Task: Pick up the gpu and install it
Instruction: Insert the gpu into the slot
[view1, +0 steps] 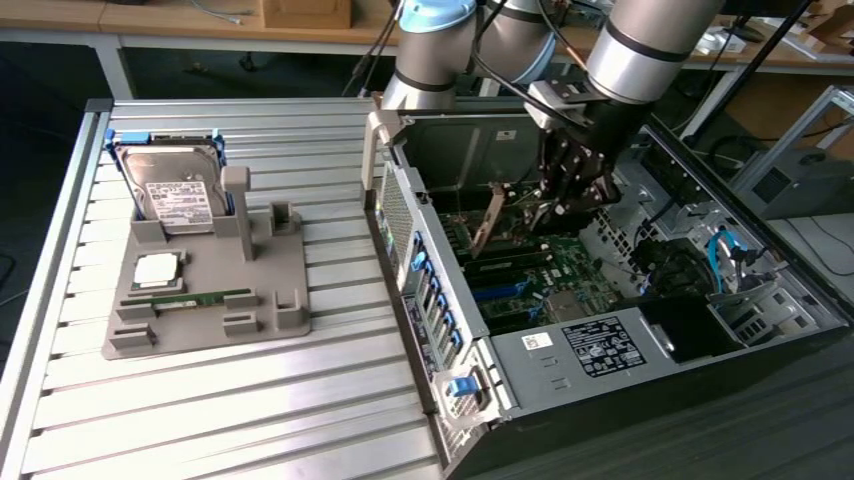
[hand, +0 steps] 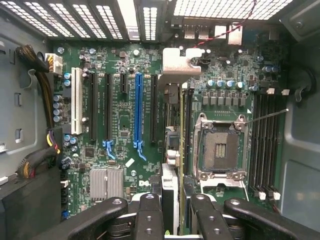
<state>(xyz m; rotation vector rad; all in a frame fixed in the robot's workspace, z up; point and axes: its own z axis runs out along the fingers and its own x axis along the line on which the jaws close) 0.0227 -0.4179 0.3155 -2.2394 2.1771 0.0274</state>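
Around the work: an open computer case (view1: 447, 300) lies on a slatted table (view1: 267, 400), and the arm reaches down into it.
Beside the case: on the exterior view's left, well apart from the case, a grey holder (view1: 274, 320) carries a hard drive (view1: 174, 190) standing at its back, a processor chip (view1: 156, 268) and a green memory stick (view1: 200, 297).
Inside the case: the motherboard (hand: 120, 125) shows a white slot (hand: 76, 100), black slots, a blue slot (hand: 138, 110), an empty processor socket (hand: 220, 150), memory slots (hand: 265, 145) and a small silver heatsink (hand: 106, 182).
In the way: a cable bundle (hand: 37, 75) runs along one case wall, away from the card. The processor socket lies just beside the card's line.
Graphics card: the graphics card (view1: 491, 215) stands on edge over the motherboard, between the black slot next to the blue one and the processor socket. Its silver bracket end (hand: 178, 67) points at the vented case wall.
Gripper: the gripper (view1: 571, 205) hangs low inside the case. Its fingers (hand: 199, 212) are pressed together on the card's end opposite the bracket, one on each face.
Seating: whether the card's edge sits in a slot cannot be told.
Exterior view adds: the holder, the table, the arm, and the card's brown face.
Wrist view adds: the gripper (hand: 178, 172) straddling the card seen edge-on, and the slot layout.
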